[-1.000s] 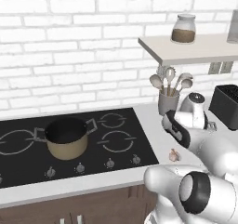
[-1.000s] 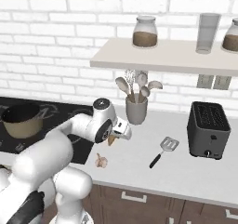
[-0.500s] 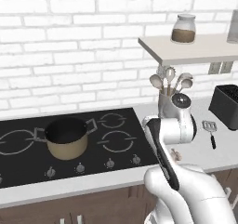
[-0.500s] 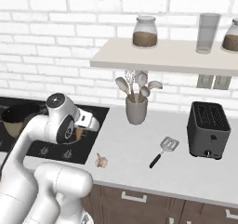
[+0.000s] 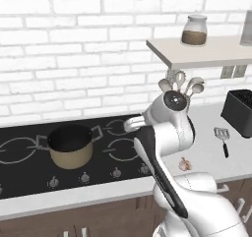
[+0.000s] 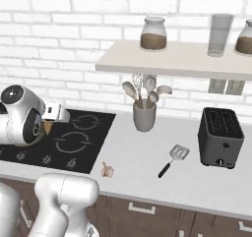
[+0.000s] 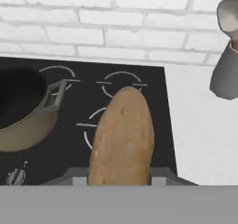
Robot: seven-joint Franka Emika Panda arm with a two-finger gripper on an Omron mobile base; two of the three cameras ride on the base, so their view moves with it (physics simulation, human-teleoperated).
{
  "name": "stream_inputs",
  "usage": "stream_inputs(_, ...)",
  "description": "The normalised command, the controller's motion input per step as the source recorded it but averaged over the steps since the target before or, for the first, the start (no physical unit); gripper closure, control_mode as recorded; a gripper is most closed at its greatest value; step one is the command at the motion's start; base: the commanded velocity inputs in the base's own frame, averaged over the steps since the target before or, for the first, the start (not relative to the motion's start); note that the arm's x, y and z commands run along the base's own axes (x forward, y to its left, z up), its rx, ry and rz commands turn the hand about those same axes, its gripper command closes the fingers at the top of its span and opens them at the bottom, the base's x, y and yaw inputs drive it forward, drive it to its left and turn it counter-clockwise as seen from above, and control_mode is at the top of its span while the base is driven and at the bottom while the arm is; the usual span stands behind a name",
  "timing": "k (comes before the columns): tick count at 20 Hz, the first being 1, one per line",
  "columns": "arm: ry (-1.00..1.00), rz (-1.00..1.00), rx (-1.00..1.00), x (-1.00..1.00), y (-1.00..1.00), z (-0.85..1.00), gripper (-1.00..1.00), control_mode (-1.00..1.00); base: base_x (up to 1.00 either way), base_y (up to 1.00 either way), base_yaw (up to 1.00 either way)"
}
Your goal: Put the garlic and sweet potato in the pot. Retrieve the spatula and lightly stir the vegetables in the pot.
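I see my gripper (image 7: 120,179) clamped on the sweet potato (image 7: 122,137) above the hob (image 7: 116,107). The pot (image 7: 23,109) sits left; the garlic (image 6: 107,170) and spatula (image 6: 172,159) lie on the counter (image 6: 147,162).

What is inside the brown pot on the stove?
The pot looks empty: just its dark inside shows, though the near wall hides part of the bottom. The sweet potato is held in the jaws above the stove, and the garlic lies on the counter.
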Motion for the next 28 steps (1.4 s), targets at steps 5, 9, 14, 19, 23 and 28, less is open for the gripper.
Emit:
stream_inputs(5, 0.00, 0.18, 0.00, -0.08, 1.00, 0.50, 1.00, -1.00, 0.00, 0.00, 0.00)
stream_inputs(9, 0.00, 0.14, -0.06, 0.00, 1.00, -0.11, 1.00, -1.00, 0.00, 0.00, 0.00)
stream_inputs(14, -0.03, 0.06, -0.10, 0.24, 0.94, -0.44, 1.00, -1.00, 0.00, 0.00, 0.00)
stream_inputs(19, 0.00, 0.00, -0.01, 0.59, 0.51, -0.38, 1.00, -1.00, 0.00, 0.00, 0.00)
stream_inputs(23, 0.08, 0.00, 0.00, 0.59, 0.19, -0.31, 1.00, -1.00, 0.00, 0.00, 0.00)
stream_inputs(28, 0.07, 0.00, 0.00, 0.41, 0.32, -0.51, 1.00, -1.00, 0.00, 0.00, 0.00)
